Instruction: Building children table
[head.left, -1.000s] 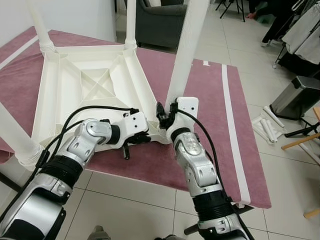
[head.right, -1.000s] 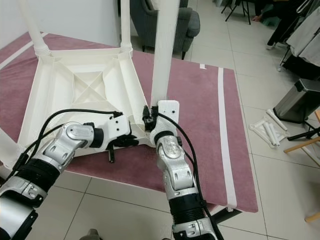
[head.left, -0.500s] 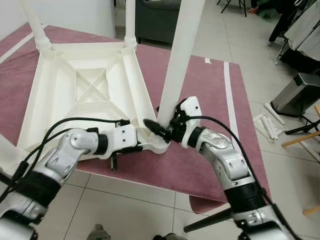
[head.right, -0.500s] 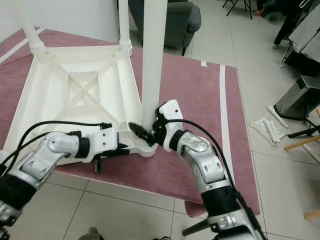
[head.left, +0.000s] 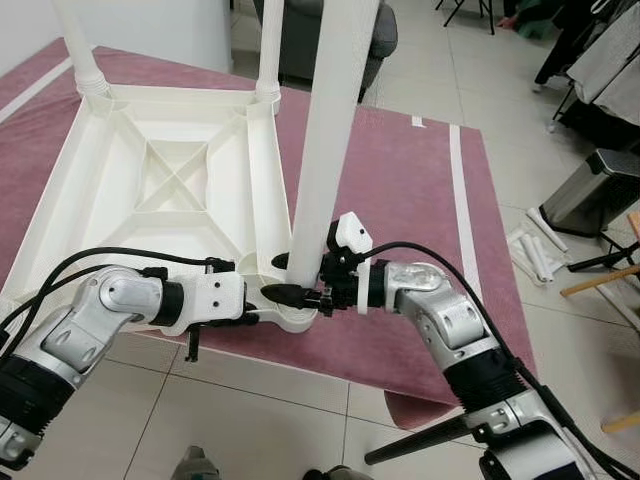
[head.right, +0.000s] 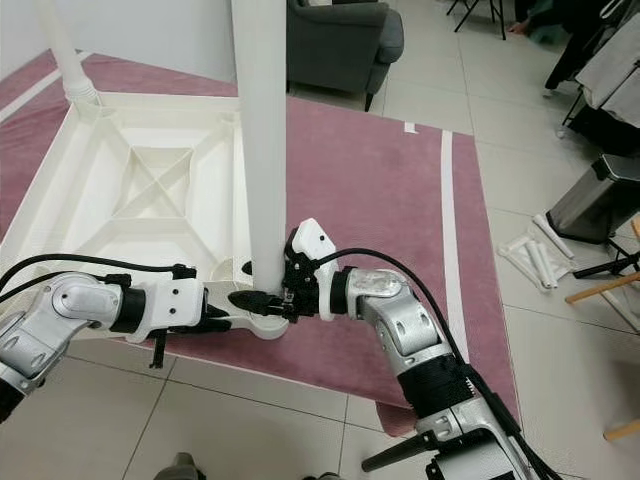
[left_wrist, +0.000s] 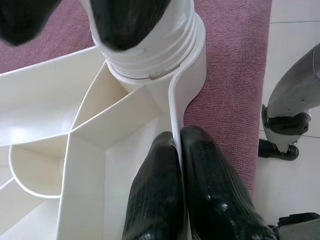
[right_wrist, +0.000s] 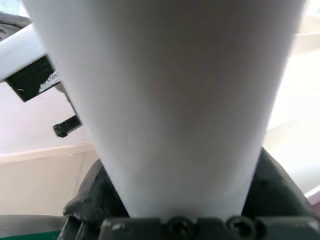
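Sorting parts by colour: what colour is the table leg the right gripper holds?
White, like the upturned tabletop; the leg shows best in the left eye view.

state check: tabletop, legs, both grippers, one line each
White plastic children's tabletop: upside down on the maroon rug, ribs up.
Near white plastic leg: upright in the near corner socket.
Two far white legs: upright in their sockets.
Left gripper: jaws pinched on the tabletop's rim by that corner.
Right gripper: jaws around the near leg's base.
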